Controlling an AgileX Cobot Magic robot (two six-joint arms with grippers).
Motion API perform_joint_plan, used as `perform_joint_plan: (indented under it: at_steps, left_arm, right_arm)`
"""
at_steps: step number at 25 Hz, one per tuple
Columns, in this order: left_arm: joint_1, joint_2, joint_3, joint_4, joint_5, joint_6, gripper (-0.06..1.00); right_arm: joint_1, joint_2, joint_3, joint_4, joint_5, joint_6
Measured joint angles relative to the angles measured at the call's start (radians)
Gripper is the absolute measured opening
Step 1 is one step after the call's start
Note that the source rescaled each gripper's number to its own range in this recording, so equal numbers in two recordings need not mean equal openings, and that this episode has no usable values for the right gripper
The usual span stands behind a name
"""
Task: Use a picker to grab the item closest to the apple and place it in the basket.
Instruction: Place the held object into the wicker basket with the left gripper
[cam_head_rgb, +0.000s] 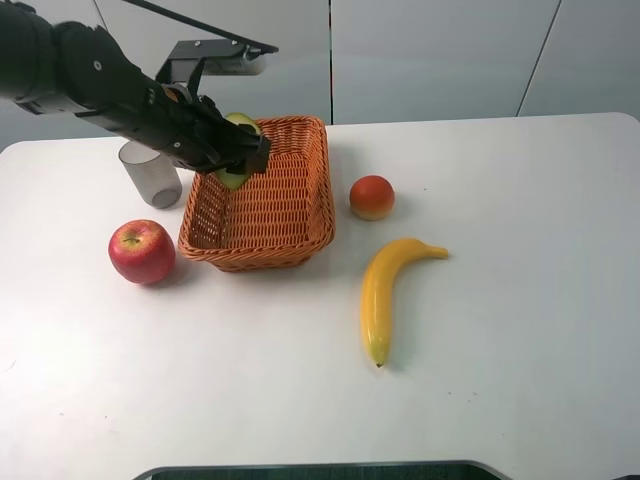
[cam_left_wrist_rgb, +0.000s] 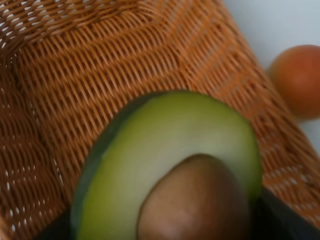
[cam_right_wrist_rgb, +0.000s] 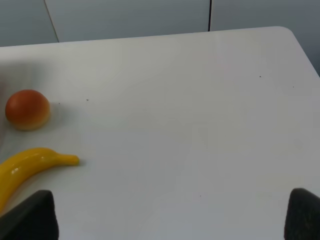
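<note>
- Wicker, orange-brown: basket on a white table, just right of the red apple.
- Clamped in the left gripper, over the basket's rear left part: avocado half, with pale green flesh and brown pit turned to the left wrist camera. Cannot tell whether touching the weave beneath.
- Pressed against the avocado's lower edge in the left wrist view: dark fingers.
- Left arm: black, stretched in from the upper left of the high view, slanting down across the basket's left rim, passing over a grey cup.
- Right gripper: spread wide, nothing between its dark fingertips, poised above bare table.
- Near the basket's right wall but not touching: round orange-red fruit.
- In front of that fruit, curved and lying flat: yellow banana, with its stem end pointing right.
</note>
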Motion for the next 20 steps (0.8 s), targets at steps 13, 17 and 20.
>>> perform_joint_plan:
  at_steps: [13,17,20]
  left_arm:
    - [-0.019,0.084,0.000,0.029,-0.131,0.000,0.68]
    - [-0.021,0.084,0.000,0.031,-0.133,0.000,0.95]
    - [-0.023,0.084,0.000,0.033,-0.134,0.000,0.96]
  right_arm:
    - [0.000,0.000,0.000,0.000,0.000,0.000]
    - [0.000,0.000,0.000,0.000,0.000,0.000]
    - [0.000,0.000,0.000,0.000,0.000,0.000]
